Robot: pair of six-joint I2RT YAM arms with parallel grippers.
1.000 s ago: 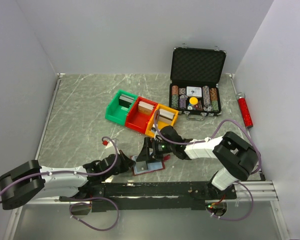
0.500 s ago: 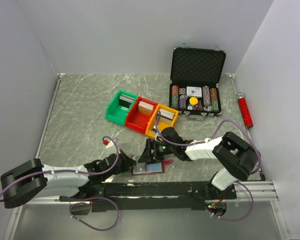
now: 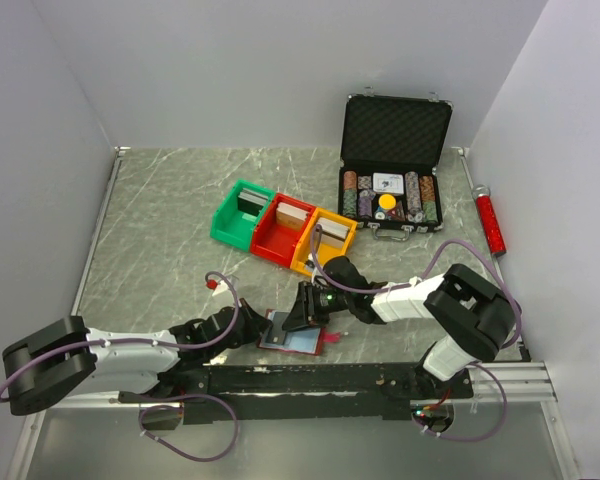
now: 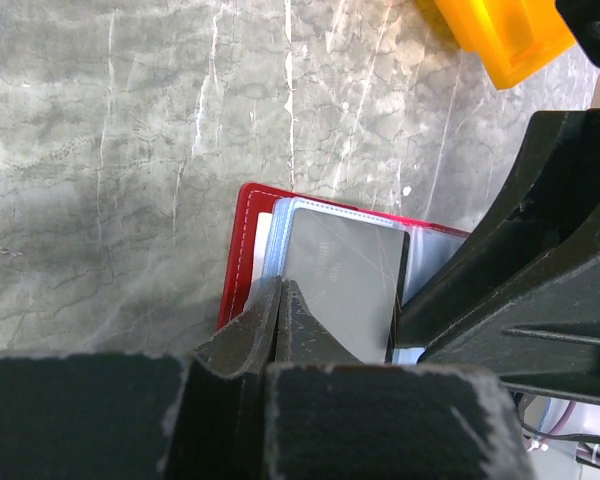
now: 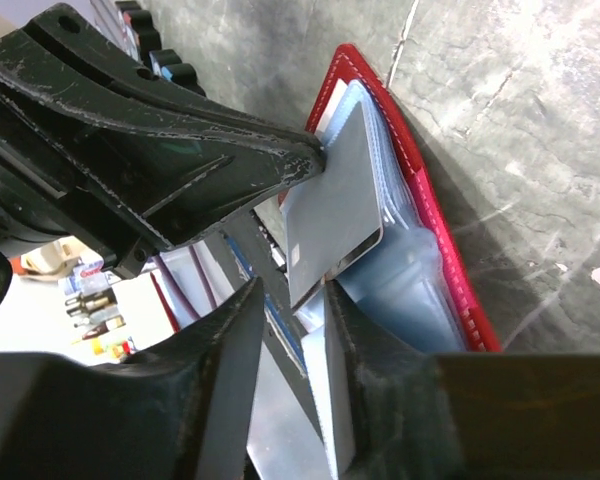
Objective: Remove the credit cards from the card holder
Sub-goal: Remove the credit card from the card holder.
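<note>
Surround: white walls (image 3: 280, 70) on three sides, grey marbled table (image 3: 160, 230) filling the middle of the top view.
Chip case (image 3: 395, 130): black, lid up, upper right of the frame.
Bins: green bin (image 3: 242, 213), red bin (image 3: 283, 232) and yellow bin (image 3: 323, 240), touching in a slanted row at centre.
Card holder (image 3: 325, 342): dark red, lying open and flat at lower centre, between the two grippers.
Left gripper (image 3: 260, 325): just left of the holder, jaws pressed together, tips touching the card's edge (anything thin pinched there: cannot tell).
Right gripper (image 3: 298, 318): over the holder from the right, jaws at a narrow gap, straddling a corner of the card; contact unclear.
Credit card (image 4: 345, 290): pale grey, glossy, standing partly out of the clear sleeves.
</note>
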